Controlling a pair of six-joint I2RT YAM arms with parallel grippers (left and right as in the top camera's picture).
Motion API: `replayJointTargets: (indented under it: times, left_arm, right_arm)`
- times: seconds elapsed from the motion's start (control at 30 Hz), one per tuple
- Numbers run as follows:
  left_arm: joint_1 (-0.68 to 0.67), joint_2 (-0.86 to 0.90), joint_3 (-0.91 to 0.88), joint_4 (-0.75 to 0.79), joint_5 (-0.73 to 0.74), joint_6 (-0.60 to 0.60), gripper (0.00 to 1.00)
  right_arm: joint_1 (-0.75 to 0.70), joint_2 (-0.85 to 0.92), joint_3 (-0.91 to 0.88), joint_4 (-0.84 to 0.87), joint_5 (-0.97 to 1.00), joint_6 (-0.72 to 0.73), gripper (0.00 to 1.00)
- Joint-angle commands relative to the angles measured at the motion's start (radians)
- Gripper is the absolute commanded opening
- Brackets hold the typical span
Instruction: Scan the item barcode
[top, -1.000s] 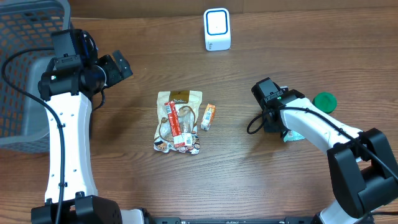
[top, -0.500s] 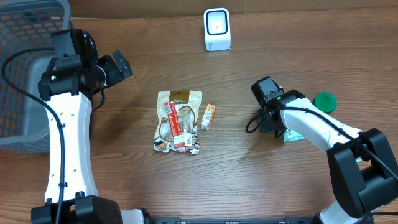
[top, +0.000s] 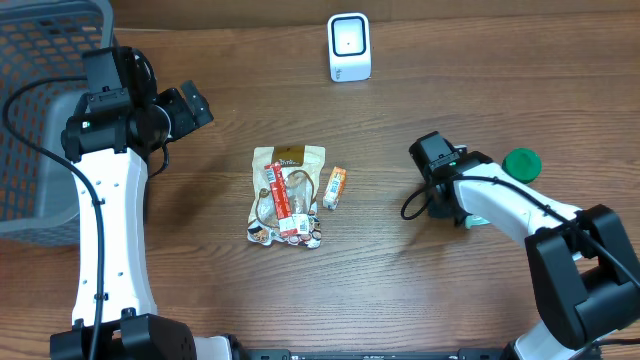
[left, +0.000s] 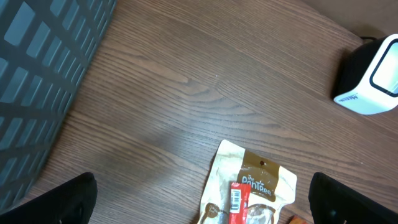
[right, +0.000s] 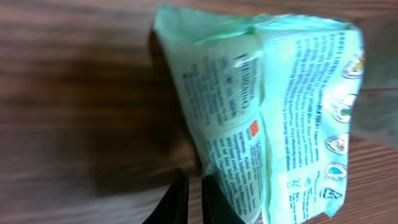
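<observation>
A mint-green printed packet (right: 273, 106) lies on the wood table, mostly hidden under my right arm in the overhead view (top: 476, 216). My right gripper (right: 198, 200) (top: 440, 198) is shut. Its thin fingers sit just left of the packet's lower edge, with only wood in the narrow slit between them. The white barcode scanner (top: 349, 47) (left: 373, 78) stands at the back centre. A tan snack bag (top: 287, 192) (left: 252, 186) with a red barcoded stick on it lies mid-table, with a small orange packet (top: 335, 187) beside it. My left gripper (top: 188, 106) (left: 205, 204) hangs wide open above the table, left of the bag.
A grey mesh basket (top: 40, 110) (left: 37, 81) fills the far left. A green round lid (top: 521, 163) lies right of my right arm. A black cable loops by the right wrist.
My right gripper has shifted slightly toward the front right, staying next to the mint-green packet. The left arm and the other items have not moved.
</observation>
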Motion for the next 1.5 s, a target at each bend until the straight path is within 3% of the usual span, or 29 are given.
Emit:
replayJointTargets:
  times: [0.0, 0.2, 0.43, 0.47, 0.5, 0.53, 0.57, 0.67, 0.93, 1.13, 1.33, 1.47]
  left_arm:
    - [0.004, -0.023, 0.012, 0.002, -0.003, 0.015, 1.0]
    - [0.004, -0.023, 0.012, 0.002, -0.003, 0.015, 1.0]
    - [0.004, -0.023, 0.012, 0.002, -0.003, 0.015, 1.0]
    - [0.004, -0.023, 0.012, 0.002, -0.003, 0.015, 1.0]
    - [0.004, -0.023, 0.012, 0.002, -0.003, 0.015, 1.0]
    - [0.004, -0.023, 0.012, 0.002, -0.003, 0.015, 1.0]
    - [0.004, -0.023, 0.012, 0.002, -0.003, 0.015, 1.0]
    - [0.004, -0.023, 0.012, 0.002, -0.003, 0.015, 1.0]
    - [0.004, -0.023, 0.012, 0.002, -0.003, 0.015, 1.0]
    - [0.004, -0.023, 0.012, 0.002, -0.003, 0.015, 1.0]
    - [0.004, -0.023, 0.012, 0.002, -0.003, 0.015, 1.0]
    - [0.004, -0.023, 0.012, 0.002, -0.003, 0.015, 1.0]
  right_arm:
    - [-0.046, -0.003, -0.003, 0.014, 0.048, -0.002, 0.09]
    - [-0.056, -0.004, 0.061, 0.024, -0.101, -0.005, 0.07]
    - [-0.052, -0.012, 0.406, -0.182, -0.425, 0.015, 0.25]
    - [-0.052, -0.012, 0.436, -0.18, -0.513, 0.038, 0.46]
    - [-0.052, -0.012, 0.451, -0.173, -0.581, 0.055, 0.76]
    - [-0.052, -0.012, 0.457, -0.158, -0.663, 0.063, 0.95]
    - [-0.052, -0.012, 0.457, -0.135, -0.734, 0.064, 0.99]
    - [-0.039, -0.006, 0.451, -0.098, -0.858, 0.109, 0.99]
    - [0.108, -0.003, 0.376, -0.053, -0.599, 0.369, 0.93]
    - [0.275, -0.003, 0.305, 0.078, -0.323, 0.544, 0.8]
    - [0.382, -0.001, 0.238, 0.243, -0.213, 0.584, 0.67]
    - [0.416, 0.0, 0.224, 0.285, -0.156, 0.607, 0.64]
